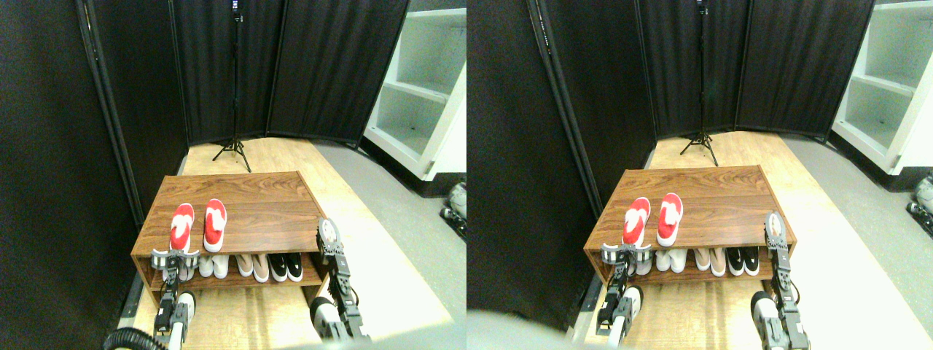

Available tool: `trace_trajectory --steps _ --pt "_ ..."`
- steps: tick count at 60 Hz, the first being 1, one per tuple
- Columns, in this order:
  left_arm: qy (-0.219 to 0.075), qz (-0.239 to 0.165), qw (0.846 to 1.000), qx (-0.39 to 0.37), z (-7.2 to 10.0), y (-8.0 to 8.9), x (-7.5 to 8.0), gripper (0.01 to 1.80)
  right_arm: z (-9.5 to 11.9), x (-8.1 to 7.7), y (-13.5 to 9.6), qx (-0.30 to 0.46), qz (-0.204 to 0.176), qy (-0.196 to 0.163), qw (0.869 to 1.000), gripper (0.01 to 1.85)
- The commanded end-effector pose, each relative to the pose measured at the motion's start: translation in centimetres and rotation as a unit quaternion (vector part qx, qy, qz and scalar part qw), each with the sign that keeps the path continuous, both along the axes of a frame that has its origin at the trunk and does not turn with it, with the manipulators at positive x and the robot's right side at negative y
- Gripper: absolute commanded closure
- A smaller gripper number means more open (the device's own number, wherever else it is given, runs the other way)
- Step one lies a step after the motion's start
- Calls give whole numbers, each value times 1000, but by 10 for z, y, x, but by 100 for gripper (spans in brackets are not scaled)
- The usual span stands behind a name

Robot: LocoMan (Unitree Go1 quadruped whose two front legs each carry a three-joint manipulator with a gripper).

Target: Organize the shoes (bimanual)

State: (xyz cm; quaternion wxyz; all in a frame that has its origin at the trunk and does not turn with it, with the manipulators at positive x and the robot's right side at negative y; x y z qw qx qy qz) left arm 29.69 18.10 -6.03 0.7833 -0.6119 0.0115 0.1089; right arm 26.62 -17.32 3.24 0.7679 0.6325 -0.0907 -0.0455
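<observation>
The two red shoes, left and right, lie side by side on the left part of the top of a brown wooden shoe rack, toes pointing away from me. My left gripper stands open at the rack's front edge, just below the heel of the left shoe and holding nothing. My right gripper is raised at the rack's front right corner, well to the right of both shoes, with nothing visibly held.
On the rack's lower shelf stand a white pair, a beige pair and a black pair. Black screens and a tripod stand behind. A white shelf unit is at the far right.
</observation>
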Motion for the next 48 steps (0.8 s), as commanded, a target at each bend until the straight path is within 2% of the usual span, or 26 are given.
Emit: trace_trajectory --steps 1,16,18,25,32,38,40,44,48 --pt "-1 -15 1000 12 -1 -1 7 21 10 -2 1 -15 5 -22 1000 185" --pt "12 -13 1000 15 -3 -2 11 19 10 -5 1 -1 0 -21 1000 185" --pt "14 -12 1000 5 -7 -2 12 13 10 -5 0 -6 0 -22 1000 185" --pt "9 -14 1000 7 -6 -3 10 17 10 -6 0 -21 -2 -24 999 185" --pt "5 -19 1000 14 -4 -3 -2 20 10 -7 0 -13 -6 -24 1000 185" --pt "3 -17 1000 20 5 -4 -17 21 9 -7 -1 -7 -7 -23 1000 185" --pt "0 -18 1000 21 6 -3 -23 15 9 -8 -1 -8 -9 -21 1000 185" --pt "0 -14 1000 27 16 -6 -36 20 8 -7 -1 -8 -6 -21 1000 185" --pt "-1 -10 1000 21 18 -4 -44 19 8 -6 -1 1 -3 -22 1000 185"
